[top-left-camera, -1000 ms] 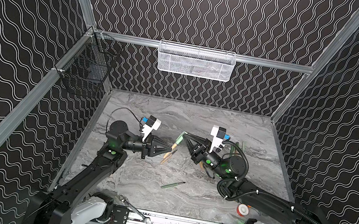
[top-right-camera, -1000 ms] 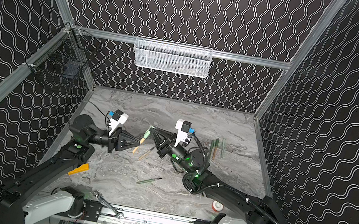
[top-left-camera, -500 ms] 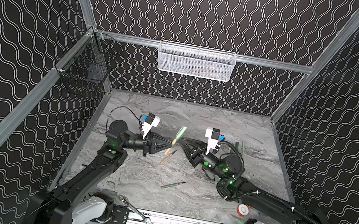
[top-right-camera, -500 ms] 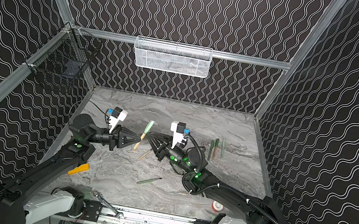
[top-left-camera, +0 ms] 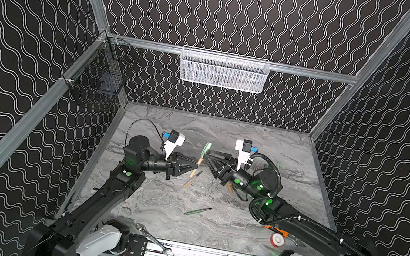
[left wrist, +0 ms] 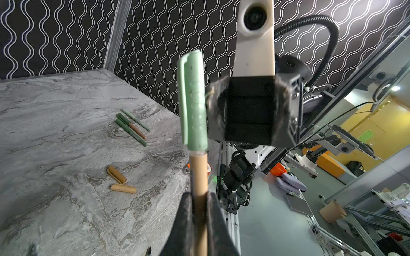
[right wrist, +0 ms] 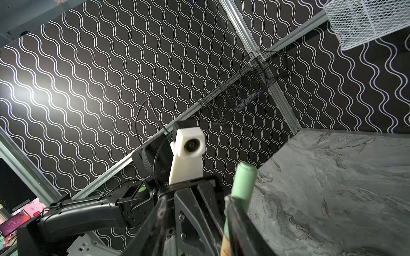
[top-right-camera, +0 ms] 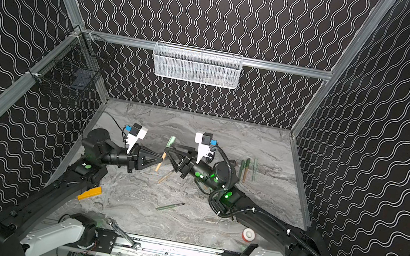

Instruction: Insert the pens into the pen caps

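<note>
Above mid-table, left end effector (left wrist: pixel 199 196) clamped on capped pen (left wrist: pixel 199 169), right end effector (top-left-camera: pixel 208 154) apart, seemingly beside cap (left wrist: pixel 193 106).

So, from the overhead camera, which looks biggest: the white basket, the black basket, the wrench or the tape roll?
In a top view:
1. white basket and black basket: about alike, so I won't rank them
2. wrench
3. tape roll, the smallest

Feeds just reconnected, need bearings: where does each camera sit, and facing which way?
Top views: high above the arm bases, looking down on the table; left arm and right arm show.
Left wrist: behind the left gripper, facing the right gripper; own fingers show.
Right wrist: behind the right gripper, facing the left arm; own fingers show.
All share the green-capped pen.
</note>
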